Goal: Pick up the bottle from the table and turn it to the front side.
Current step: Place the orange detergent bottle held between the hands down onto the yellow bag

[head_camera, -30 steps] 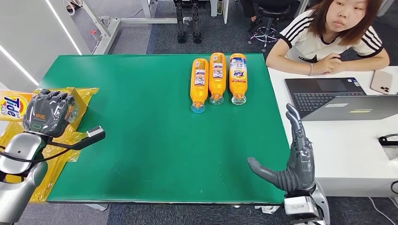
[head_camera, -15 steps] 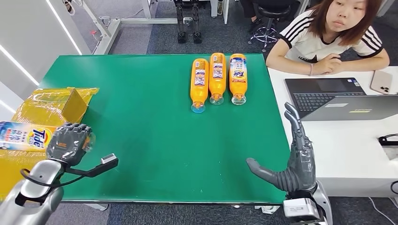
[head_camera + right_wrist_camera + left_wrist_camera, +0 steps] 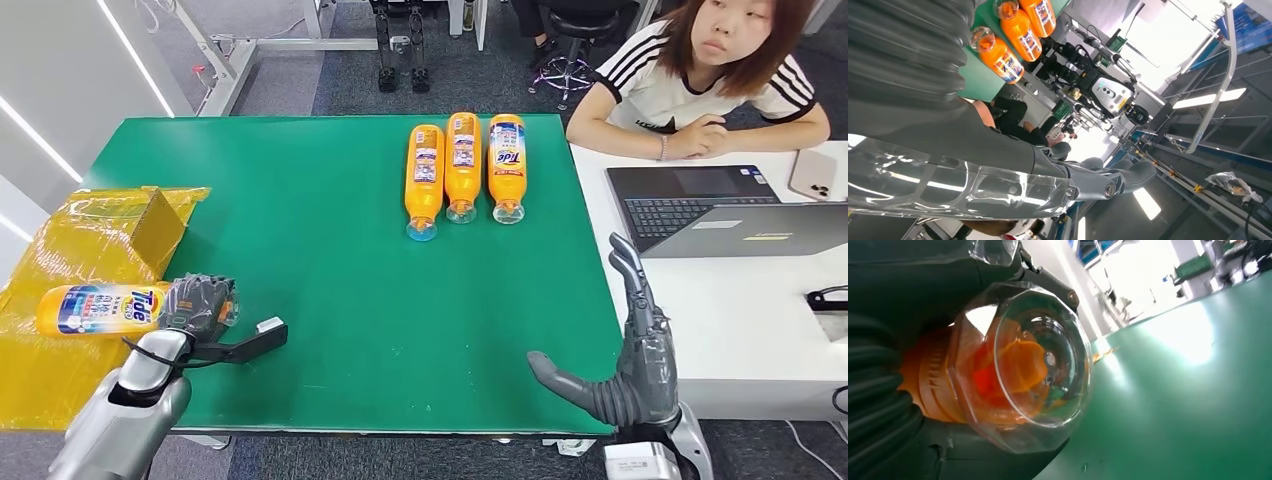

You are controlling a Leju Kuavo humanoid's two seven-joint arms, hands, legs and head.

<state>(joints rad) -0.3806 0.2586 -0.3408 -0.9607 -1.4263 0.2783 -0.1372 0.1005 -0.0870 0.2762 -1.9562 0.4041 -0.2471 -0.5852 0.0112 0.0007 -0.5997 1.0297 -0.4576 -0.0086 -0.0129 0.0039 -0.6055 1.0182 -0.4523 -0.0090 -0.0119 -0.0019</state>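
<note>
Left hand (image 3: 200,305) gripping the cap end of an orange Tide bottle (image 3: 100,308), holding it sideways over the green desk's (image 3: 330,290) left edge above a yellow bag (image 3: 70,250); right hand (image 3: 625,360) hovering with fingers spread, holding nothing, at the desk's near right corner; three orange bottles (image 3: 463,165) lying side by side at the far edge

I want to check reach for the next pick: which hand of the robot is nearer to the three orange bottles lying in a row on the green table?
The right hand, at the table's near right edge. The left hand is at the far left edge, gripping another bottle, farther from the row of bottles.
</note>
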